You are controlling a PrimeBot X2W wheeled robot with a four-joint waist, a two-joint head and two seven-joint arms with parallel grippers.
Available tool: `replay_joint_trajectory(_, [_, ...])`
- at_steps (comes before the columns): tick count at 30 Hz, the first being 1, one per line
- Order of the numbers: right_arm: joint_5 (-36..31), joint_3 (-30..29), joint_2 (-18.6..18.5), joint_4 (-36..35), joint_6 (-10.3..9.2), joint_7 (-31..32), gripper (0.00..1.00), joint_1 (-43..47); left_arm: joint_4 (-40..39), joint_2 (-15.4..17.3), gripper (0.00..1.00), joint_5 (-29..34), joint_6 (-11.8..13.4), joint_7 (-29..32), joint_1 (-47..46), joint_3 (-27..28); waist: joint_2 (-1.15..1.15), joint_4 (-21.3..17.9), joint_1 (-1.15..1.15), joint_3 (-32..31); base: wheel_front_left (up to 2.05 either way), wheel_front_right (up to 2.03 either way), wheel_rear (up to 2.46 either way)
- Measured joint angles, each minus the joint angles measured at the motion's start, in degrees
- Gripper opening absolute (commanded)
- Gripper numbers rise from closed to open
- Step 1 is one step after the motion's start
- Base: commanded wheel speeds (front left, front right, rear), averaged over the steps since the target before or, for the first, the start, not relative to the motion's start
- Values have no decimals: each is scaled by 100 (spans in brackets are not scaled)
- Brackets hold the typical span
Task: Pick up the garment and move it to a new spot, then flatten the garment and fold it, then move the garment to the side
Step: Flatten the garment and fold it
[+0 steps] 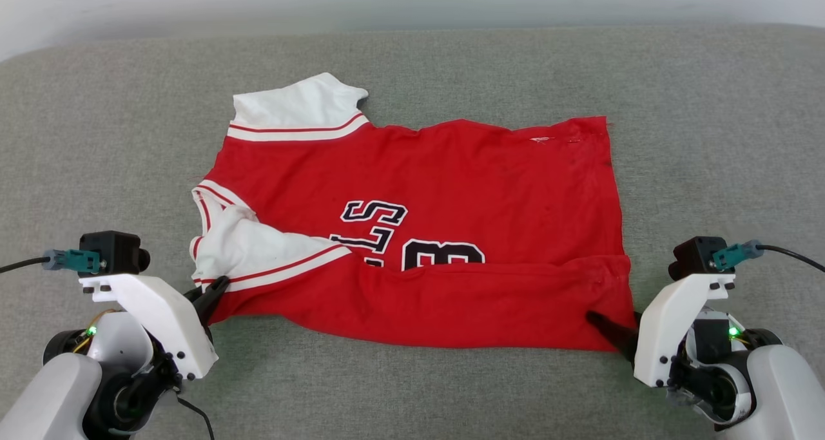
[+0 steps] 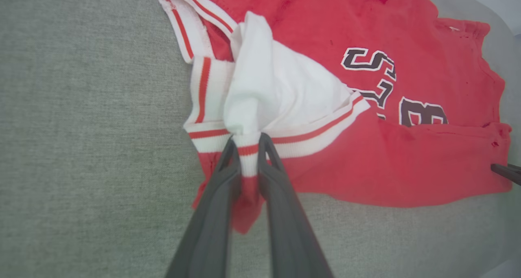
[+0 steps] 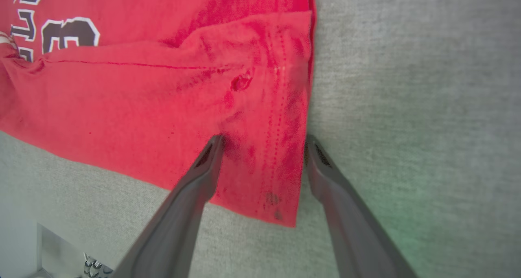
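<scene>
The garment (image 1: 451, 189) lies spread on the grey padded surface, collar to the left and hem to the right. It is red with white sleeves. Its near edge is folded over, so the black lettering (image 1: 380, 224) and number are half covered. My left gripper (image 1: 218, 288) is at the garment's near left corner. In the left wrist view that left gripper (image 2: 246, 143) is shut on the striped sleeve cuff (image 2: 248, 147), which bunches between the fingers. My right gripper (image 1: 602, 324) is at the near right corner. The right gripper (image 3: 263, 141) stands open there, its fingers astride the garment's hem corner (image 3: 276, 176).
The grey padded surface (image 1: 412, 388) stretches wide on all sides of the garment, and a pale wall (image 1: 412, 2) runs along its far edge. The right gripper's dark fingertip (image 2: 506, 173) shows at the right edge of the left wrist view.
</scene>
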Motion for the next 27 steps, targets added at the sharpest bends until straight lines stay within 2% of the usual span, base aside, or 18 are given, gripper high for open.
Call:
replay_joint_trajectory(1, [49, 14, -1, 68, -1, 7, 26, -37, 4, -12, 0, 0, 0, -14, 0, -1, 0, 22, 0, 23, 0, 0, 0])
replay_joint_trajectory(2, [60, 31, -16, 118, -1, 5, 0, -73, 12, -19, 0, 1, 0, -24, 1, -7, 0, 40, 0, 41, 0, 0, 0])
replay_joint_trajectory(9, [138, 224, -136, 272, -1, -186, 0, -213, 112, -138, 0, -81, -15, -147, 119, -8, 0, 57, 0, -54, 0, 0, 0])
replay_joint_trajectory(17, [204, 401, -339, 55, 0, -305, 0, -221, 76, -193, 0, -104, 86, -335, 416, 37, 0, 67, 0, -394, 0, 0, 0])
replay_joint_trajectory(27, [266, 388, -456, -301, 0, -182, 0, 437, -234, -110, 0, -232, 368, -294, 1220, 62, 0, 148, 0, -1170, 0, 0, 0])
